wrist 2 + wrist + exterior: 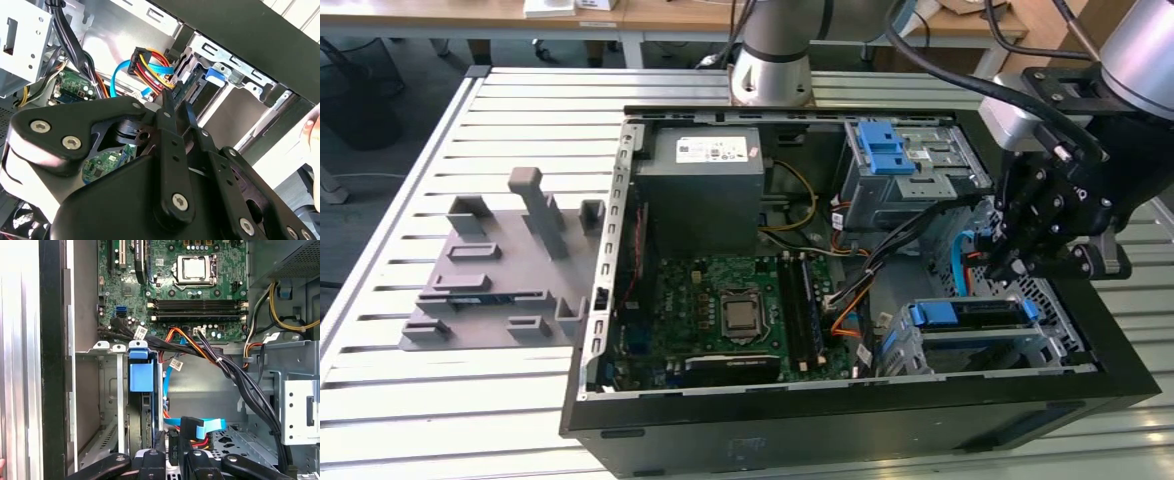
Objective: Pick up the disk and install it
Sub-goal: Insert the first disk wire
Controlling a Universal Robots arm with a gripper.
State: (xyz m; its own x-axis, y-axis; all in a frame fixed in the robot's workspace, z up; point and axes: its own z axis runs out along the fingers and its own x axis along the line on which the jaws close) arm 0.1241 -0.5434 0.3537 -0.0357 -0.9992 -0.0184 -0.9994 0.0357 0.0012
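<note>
Tool (1023,262) hangs inside the open computer case (854,420), jaws narrow and empty. The disk (967,313) sits in the drive cage (1047,352), blue frame showing — looks installed or nearly so. Tight room: cables (200,347) just beside, cage walls close, motherboard (734,305) beyond.

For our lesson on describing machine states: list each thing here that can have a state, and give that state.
computer case: lying on its side, panel off, inside exposed.
disk: slotted on edge in the drive cage, blue frame showing.
processor socket: uncovered, no cooler on it.
gripper: above the case, near the disk.
</note>
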